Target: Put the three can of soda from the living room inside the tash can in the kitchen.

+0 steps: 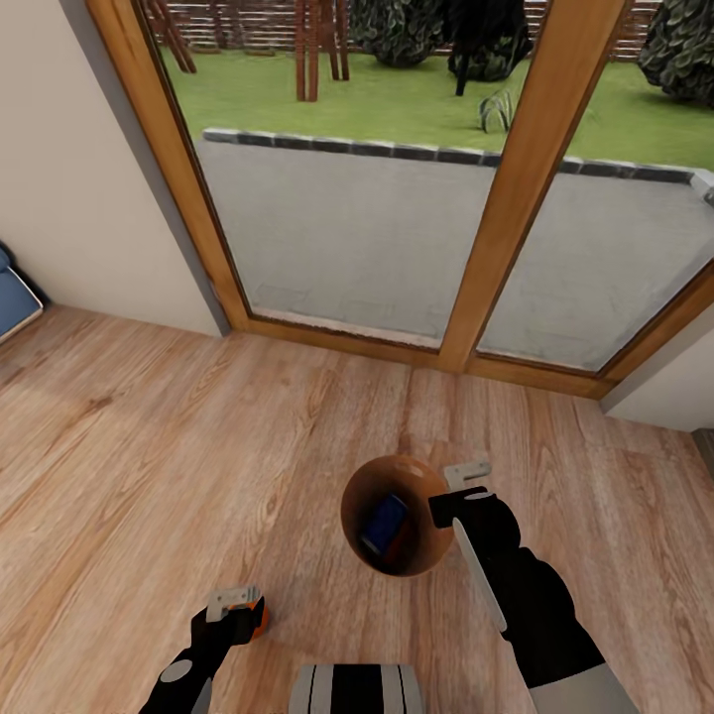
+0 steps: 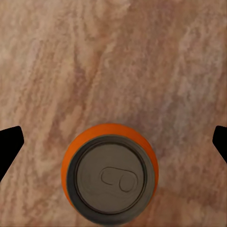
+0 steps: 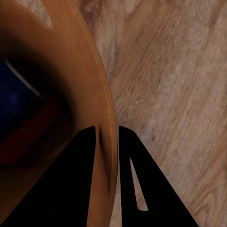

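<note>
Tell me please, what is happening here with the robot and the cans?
The robot stands on the wood floor before the glass doors. Its right tool is closed on the rim of the brown trash can; a dark blue soda can lies inside. Its left tool hangs open directly above an orange soda can, which stands upright on the floor and is not gripped.

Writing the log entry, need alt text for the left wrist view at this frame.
An upright orange-red soda can seen from straight above, its grey top and pull tab facing the camera, standing on light wood plank floor. The left gripper is open, with its two dark fingers at the picture's edges on either side, clear of the can.
</note>
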